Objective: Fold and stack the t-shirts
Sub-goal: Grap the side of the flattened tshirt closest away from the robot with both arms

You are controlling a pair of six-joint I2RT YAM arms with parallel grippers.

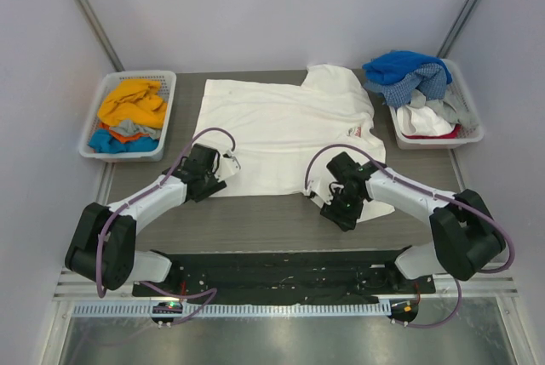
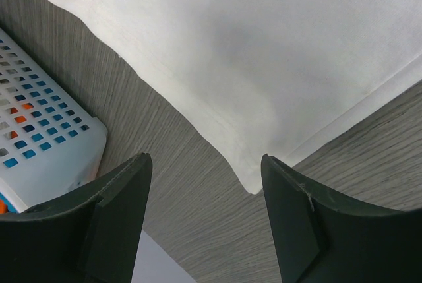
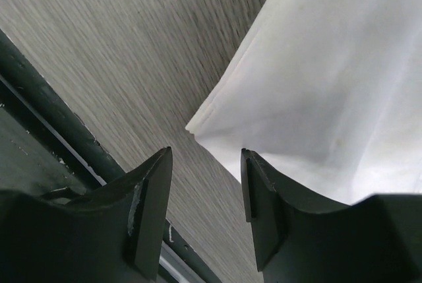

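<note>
A large white t-shirt [image 1: 281, 122] lies spread flat in the middle of the table, with a small red logo [image 1: 362, 129] near its right side. My left gripper [image 1: 223, 169] is open and empty at the shirt's near left corner. In the left wrist view that gripper [image 2: 206, 164] is low over the table, and the shirt [image 2: 264, 52] has its corner tip just by the right finger. My right gripper [image 1: 334, 205] is open and empty at the near sleeve. In the right wrist view that gripper [image 3: 206, 157] has a corner of the shirt [image 3: 330, 85] just ahead of its jaws.
A white slatted basket [image 1: 166, 122] at the far left holds orange, grey and blue shirts; it also shows in the left wrist view [image 2: 39, 151]. Another basket [image 1: 473, 131] at the far right holds blue, checked, grey and white cloth. The black base rail [image 3: 39, 98] runs along the near edge.
</note>
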